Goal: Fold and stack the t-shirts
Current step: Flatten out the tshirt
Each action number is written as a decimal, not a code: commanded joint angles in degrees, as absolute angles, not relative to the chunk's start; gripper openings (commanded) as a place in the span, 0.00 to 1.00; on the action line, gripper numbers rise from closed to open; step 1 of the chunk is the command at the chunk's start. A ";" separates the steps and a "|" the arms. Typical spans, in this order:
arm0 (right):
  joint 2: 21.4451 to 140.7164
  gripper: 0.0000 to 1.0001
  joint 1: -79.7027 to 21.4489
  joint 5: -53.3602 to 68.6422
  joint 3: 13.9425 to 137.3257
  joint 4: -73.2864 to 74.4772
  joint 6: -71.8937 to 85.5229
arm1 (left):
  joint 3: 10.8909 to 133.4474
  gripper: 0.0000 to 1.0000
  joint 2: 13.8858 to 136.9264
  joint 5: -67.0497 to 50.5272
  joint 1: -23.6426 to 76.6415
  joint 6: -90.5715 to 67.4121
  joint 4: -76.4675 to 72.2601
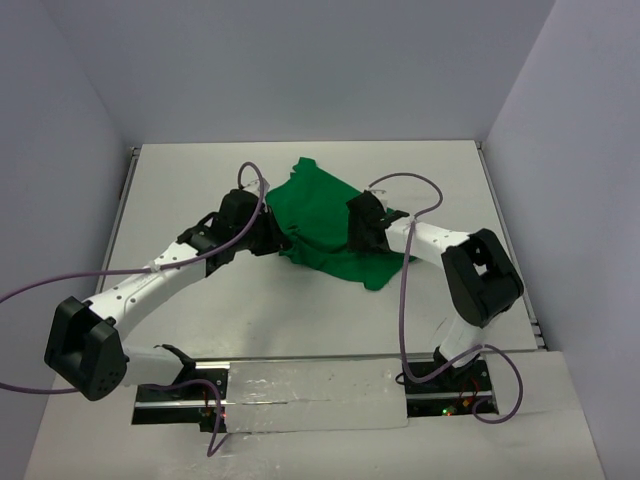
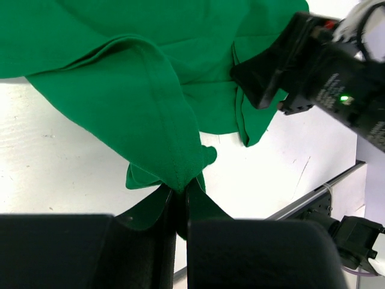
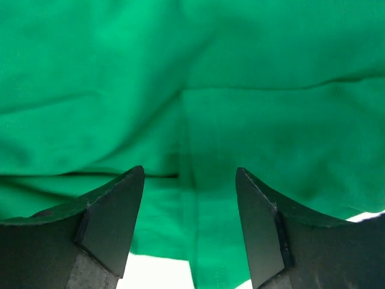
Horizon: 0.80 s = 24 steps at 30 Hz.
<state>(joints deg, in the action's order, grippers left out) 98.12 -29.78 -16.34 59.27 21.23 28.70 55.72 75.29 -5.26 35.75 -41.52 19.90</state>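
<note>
The bright green t-shirt (image 1: 325, 215) lies crumpled at the middle of the white table (image 1: 300, 310). My left gripper (image 1: 275, 240) is at its left edge, shut on a bunched seam of the t-shirt (image 2: 150, 72); the cloth is pinched between the closed left gripper (image 2: 180, 189) fingers and pulled into a taut ridge. My right gripper (image 1: 358, 235) sits over the shirt's right part. In the right wrist view the right gripper (image 3: 189, 171) is open, its fingers spread over the t-shirt (image 3: 192, 78) with a hem line running between them. Nothing is gripped there.
Metal rails (image 1: 125, 200) run along the table's left and right edges, with grey walls close behind. Purple cables (image 1: 405, 290) loop off both arms. A silver taped strip (image 1: 310, 395) lies between the arm bases. The right arm's wrist (image 2: 313, 66) hangs close to my left gripper.
</note>
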 commanded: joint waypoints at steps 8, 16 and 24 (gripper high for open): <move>99.09 0.52 -28.37 -22.44 60.25 21.88 29.43 | 54.92 0.10 74.41 -5.69 34.53 -42.00 17.49; 99.13 0.75 -28.48 -18.33 61.07 20.23 29.00 | 54.32 0.10 73.74 -5.52 34.44 -42.10 17.51; 102.83 0.67 -28.56 -20.18 60.25 19.88 29.63 | 54.67 0.10 74.28 -6.15 34.37 -42.19 16.88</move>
